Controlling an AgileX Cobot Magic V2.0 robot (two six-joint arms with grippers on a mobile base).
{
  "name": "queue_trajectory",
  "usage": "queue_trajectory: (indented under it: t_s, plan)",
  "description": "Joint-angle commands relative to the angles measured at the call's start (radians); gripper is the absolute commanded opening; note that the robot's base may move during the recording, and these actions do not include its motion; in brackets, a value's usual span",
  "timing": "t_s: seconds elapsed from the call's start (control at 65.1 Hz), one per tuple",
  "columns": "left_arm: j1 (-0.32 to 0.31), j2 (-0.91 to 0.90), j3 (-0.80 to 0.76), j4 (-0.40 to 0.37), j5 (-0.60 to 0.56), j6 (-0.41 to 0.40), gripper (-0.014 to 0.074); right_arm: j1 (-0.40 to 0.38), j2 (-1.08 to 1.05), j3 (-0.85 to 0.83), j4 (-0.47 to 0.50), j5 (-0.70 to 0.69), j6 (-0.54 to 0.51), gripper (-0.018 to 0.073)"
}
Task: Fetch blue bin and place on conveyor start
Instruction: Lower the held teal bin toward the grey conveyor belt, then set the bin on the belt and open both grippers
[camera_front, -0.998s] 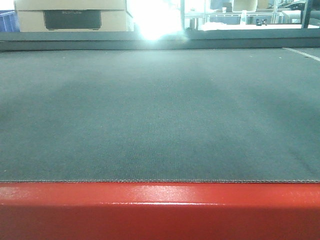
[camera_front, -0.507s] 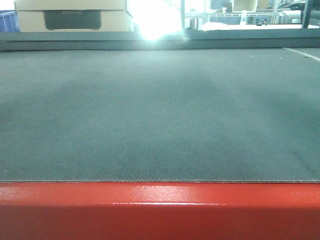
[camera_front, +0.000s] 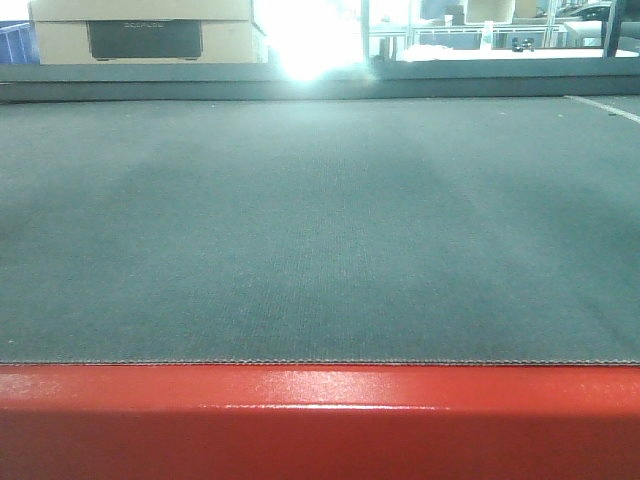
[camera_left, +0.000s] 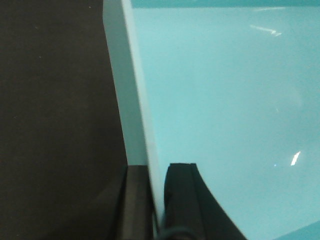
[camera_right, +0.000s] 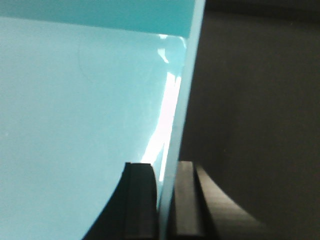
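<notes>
The blue bin (camera_left: 225, 100) is a pale aqua plastic tub. In the left wrist view its left wall runs up from my left gripper (camera_left: 156, 172), which is shut on that wall, one finger inside and one outside. In the right wrist view the blue bin (camera_right: 80, 115) fills the left side and my right gripper (camera_right: 167, 167) is shut on its right wall. A dark surface lies beside the bin in both wrist views. The conveyor start (camera_front: 320, 220) is a wide dark grey belt with a glossy red frame (camera_front: 320, 420) along its near edge. In the front view neither the bin nor the grippers show.
Beyond the belt's far edge stand a beige box (camera_front: 140, 35) at the back left, a dark blue bin corner (camera_front: 12, 40) at the far left, and bright glare (camera_front: 310, 40). Metal racks (camera_front: 500, 30) stand at the back right.
</notes>
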Motion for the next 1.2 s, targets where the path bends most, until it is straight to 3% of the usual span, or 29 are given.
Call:
queue_trajectory:
  t_s: [0.0,0.2,0.553,0.706,0.783,0.89,0.952,0.967,1.059,1.105,1.182]
  plan:
    - [-0.003,0.019,-0.001,-0.015,-0.052,0.018,-0.0111,-0.022,-0.015,0.004,-0.016,0.078,-0.011,-0.0153]
    - [-0.003,0.131,0.068,-0.022,-0.050,0.018,-0.0111,-0.045,-0.015,0.165,-0.020,0.085,-0.011,-0.0153]
    - [-0.003,0.291,0.187,-0.023,-0.135,0.018,-0.0111,-0.045,-0.008,0.489,-0.015,-0.239,-0.011,-0.0153]
    - [-0.003,0.340,0.187,-0.023,-0.135,0.018,-0.0097,-0.045,0.049,0.503,-0.015,-0.253,-0.011,-0.0130]
    - [-0.003,0.350,0.187,-0.023,-0.129,0.018,-0.0032,-0.045,0.078,0.503,-0.015,-0.245,-0.011,-0.0059]
    - [-0.003,0.355,0.187,-0.018,-0.127,0.018,0.0157,-0.045,0.110,0.503,-0.015,-0.231,-0.011,0.0149]
    - [-0.003,0.355,0.187,-0.016,-0.127,0.018,0.0296,-0.045,0.114,0.503,-0.015,-0.229,-0.011,0.0297]
    - [-0.003,0.355,0.187,-0.016,-0.127,0.018,0.0377,-0.045,0.114,0.503,-0.015,-0.227,-0.011,0.0331]
    - [-0.003,0.355,0.187,-0.016,-0.114,0.022,0.0632,-0.045,0.108,0.498,-0.015,-0.222,-0.011,0.0527]
    - [-0.003,0.350,0.187,-0.016,-0.101,0.024,0.0601,-0.045,0.105,0.490,-0.015,-0.209,-0.011,0.0578]
    - [-0.003,0.335,0.187,-0.013,-0.086,0.024,0.0547,-0.045,0.098,0.471,-0.015,-0.182,-0.011,0.0563]
